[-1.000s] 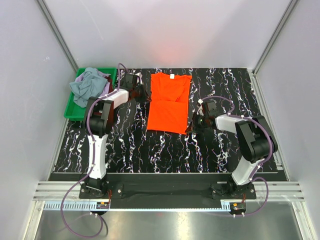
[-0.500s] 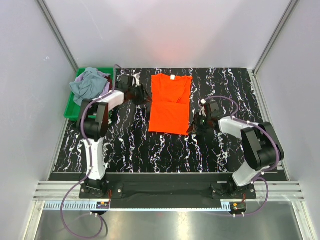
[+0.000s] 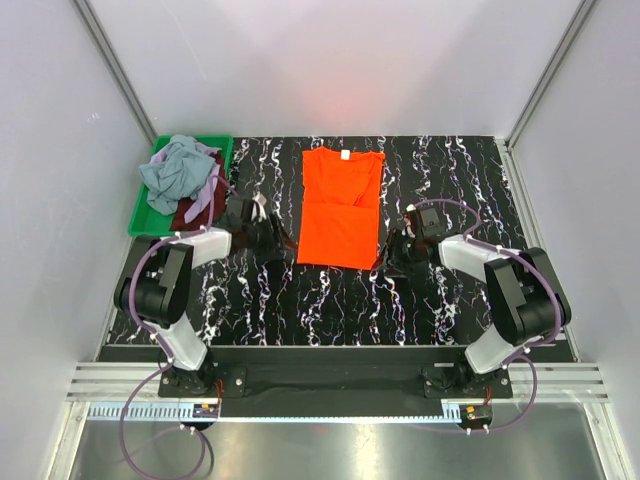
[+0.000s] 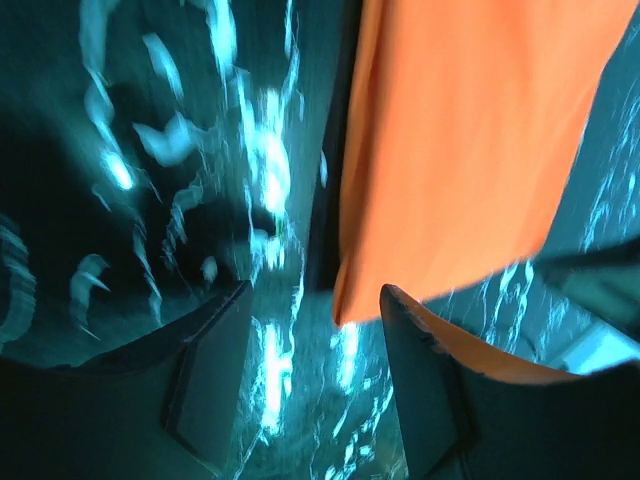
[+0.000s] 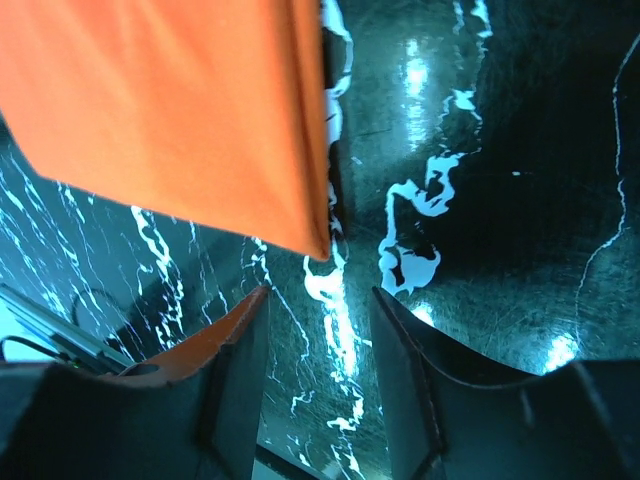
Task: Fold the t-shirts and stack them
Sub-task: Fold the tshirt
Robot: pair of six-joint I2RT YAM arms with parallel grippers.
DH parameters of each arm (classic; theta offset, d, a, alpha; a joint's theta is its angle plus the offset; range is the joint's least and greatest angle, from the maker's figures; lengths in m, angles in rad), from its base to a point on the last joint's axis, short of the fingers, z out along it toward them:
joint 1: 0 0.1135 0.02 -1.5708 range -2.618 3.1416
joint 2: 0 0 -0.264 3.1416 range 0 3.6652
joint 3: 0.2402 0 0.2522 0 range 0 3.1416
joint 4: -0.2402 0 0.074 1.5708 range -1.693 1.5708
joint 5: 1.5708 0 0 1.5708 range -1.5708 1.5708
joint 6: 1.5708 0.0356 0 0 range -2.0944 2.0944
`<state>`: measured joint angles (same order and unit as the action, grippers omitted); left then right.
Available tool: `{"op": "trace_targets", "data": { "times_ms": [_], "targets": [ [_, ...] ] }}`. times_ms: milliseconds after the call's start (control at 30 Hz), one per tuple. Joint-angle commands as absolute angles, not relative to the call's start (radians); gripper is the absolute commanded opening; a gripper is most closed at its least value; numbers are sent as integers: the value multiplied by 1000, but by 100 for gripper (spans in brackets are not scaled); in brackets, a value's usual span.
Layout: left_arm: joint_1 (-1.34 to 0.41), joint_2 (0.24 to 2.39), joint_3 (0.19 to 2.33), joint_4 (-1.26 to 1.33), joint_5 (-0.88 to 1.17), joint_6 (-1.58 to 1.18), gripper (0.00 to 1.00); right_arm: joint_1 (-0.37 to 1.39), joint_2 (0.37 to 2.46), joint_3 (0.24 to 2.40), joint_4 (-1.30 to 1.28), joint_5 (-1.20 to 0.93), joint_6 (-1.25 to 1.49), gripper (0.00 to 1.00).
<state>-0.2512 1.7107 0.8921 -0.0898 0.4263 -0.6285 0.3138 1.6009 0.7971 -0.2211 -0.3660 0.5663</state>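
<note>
Black, white-veined desk [image 3: 470, 180] inside white enclosure walls [image 3: 60, 150].

Change over the last second: the left arm has drawn back towards its base. Jaws that were closed have parted, releasing the bright orange-red folded t-shirt [image 3: 340, 205]. It lies flat at centre-back of the desk.

Green plastic bin [image 3: 143, 224], far left, holds a heap: grey-blue t-shirt [image 3: 172, 172] on top, with the lilac t-shirt [image 3: 213, 190] and dark red t-shirt [image 3: 190, 213] below it.

Left arm is folded low. The left end effector [image 3: 260, 225] is beside the orange shirt's near-left corner, jaws moderately wide and empty. The right end effector [image 3: 398, 252] is by the near-right corner, likewise parted and empty.
</note>
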Motion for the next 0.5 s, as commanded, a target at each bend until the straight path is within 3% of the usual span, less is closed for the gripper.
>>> {"op": "trace_targets", "data": {
  "times_ms": [0,467],
  "targets": [
    [-264,1704,810,140,551,-713,59,322,1634,787,-186,-365,641,51],
    [-285,1735,713,143,422,-810,58,324,1629,700,-80,-261,864,51]
  ]
}}
